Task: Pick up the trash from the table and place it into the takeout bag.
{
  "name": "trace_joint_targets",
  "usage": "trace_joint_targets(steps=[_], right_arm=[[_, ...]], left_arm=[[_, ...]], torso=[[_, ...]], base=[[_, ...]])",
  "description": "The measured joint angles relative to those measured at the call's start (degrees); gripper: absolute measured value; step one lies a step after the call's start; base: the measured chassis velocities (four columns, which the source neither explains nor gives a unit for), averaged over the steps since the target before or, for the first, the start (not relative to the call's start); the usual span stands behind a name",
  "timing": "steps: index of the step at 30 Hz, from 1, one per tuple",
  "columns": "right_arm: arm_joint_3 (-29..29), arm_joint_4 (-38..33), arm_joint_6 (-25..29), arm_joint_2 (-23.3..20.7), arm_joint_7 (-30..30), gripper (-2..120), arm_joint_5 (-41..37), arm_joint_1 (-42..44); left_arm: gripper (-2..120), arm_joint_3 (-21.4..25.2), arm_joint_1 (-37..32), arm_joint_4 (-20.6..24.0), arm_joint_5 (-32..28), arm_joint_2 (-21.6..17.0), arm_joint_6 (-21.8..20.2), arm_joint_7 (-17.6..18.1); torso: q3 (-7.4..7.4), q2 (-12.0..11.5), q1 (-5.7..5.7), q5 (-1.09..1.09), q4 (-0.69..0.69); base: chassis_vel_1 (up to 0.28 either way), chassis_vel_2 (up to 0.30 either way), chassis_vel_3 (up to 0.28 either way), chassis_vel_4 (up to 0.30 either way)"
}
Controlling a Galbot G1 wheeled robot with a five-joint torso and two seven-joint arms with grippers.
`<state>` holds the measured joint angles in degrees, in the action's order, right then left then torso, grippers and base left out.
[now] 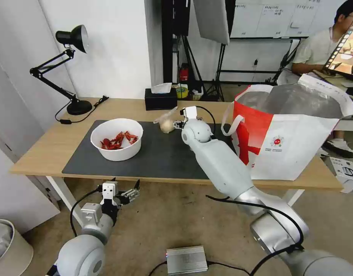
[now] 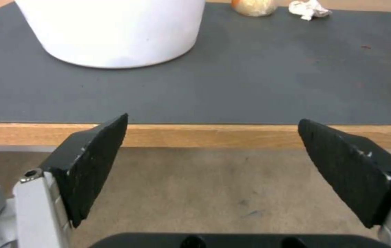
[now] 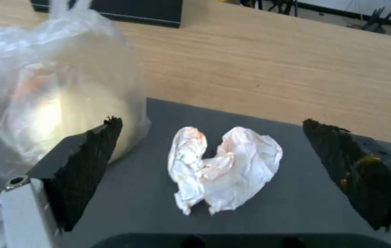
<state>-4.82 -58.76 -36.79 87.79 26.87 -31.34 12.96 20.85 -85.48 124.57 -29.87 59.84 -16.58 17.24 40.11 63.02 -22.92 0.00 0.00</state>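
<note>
The head view looks forward and down from well above and behind the long light-wood tabletop (image 1: 50, 145), taking in the whole large dark grey rectangular mat (image 1: 161, 153) and the room beyond. The left wrist view sits low, off the table's near edge and roughly level with it, facing across the mat toward the white round bowl (image 2: 113, 31), which the head view also shows (image 1: 117, 138). The right wrist view hangs close above the mat's far side, looking down between its own black fingers (image 3: 85, 165) at a crumpled white tissue (image 3: 225, 168) and a knotted clear plastic bag (image 3: 53, 96), both of which appear small at the far end of the left wrist view
</note>
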Motion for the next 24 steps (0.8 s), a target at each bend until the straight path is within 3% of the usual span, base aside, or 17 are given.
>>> trace_joint_targets(steps=[24], right_arm=[[2.1,8.4,-0.3,2.3,0.5,100,-0.5,-2.2]], left_arm=[[100,-1.1,-0.6,0.0,1.5,1.2,0.0,-0.1]], torso=[[0.0,0.0,0.0,0.0,0.0]], base=[[0.0,0.0,0.0,0.0]])
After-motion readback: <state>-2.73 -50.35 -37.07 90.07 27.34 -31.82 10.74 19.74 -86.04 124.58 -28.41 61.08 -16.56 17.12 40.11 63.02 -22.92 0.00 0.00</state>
